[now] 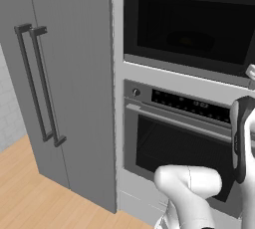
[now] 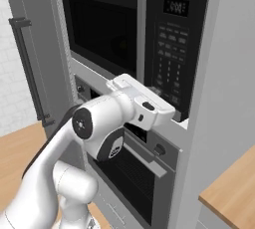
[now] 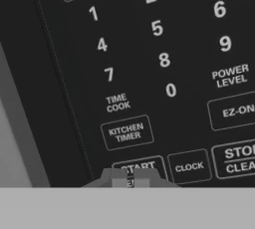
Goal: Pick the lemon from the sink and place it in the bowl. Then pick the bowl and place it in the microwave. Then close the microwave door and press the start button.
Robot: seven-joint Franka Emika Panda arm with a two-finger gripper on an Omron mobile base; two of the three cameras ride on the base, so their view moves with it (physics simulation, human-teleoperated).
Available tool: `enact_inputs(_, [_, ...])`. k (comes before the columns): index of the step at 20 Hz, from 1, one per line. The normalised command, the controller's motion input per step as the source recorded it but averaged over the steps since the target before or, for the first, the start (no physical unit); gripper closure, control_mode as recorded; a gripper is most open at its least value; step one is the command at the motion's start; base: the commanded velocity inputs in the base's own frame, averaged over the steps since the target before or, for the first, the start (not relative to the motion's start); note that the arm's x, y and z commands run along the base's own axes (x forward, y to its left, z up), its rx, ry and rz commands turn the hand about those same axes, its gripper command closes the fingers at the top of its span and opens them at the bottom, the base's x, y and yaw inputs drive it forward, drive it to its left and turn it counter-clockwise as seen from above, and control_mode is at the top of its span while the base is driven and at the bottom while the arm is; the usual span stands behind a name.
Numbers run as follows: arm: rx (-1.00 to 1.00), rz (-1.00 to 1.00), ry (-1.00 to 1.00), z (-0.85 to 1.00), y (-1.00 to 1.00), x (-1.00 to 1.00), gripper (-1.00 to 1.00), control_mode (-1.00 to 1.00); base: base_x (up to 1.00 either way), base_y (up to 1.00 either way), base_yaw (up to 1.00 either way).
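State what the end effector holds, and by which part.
Nothing: the end effector is shut and empty, tips at the START button on the microwave panel.

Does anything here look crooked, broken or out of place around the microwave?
Nothing stands out. The microwave door sits shut and flush, with a dim bowl shape behind its window. The oven below is closed too. The shut gripper is right at the START button on the keypad, tilted relative to it.

arm (image 2: 107, 118) extended forward, fingers (image 3: 115, 175) pressed together
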Motion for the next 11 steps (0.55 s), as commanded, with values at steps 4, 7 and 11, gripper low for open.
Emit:
enact_inputs(4, [0.0, 0.0, 0.0, -0.41, 0.0, 0.99, 1.0, -1.0, 0.0, 0.0, 0.0])
enact_inputs(7, [0.0, 0.03, 0.0, -0.4, -0.12, 1.0, 1.0, -1.0, 0.0, 0.0, 0.0])
enact_inputs(11, [0.0, 0.02, 0.0, -0.24, -0.04, 0.56, 1.0, -1.0, 0.0, 0.0, 0.0])
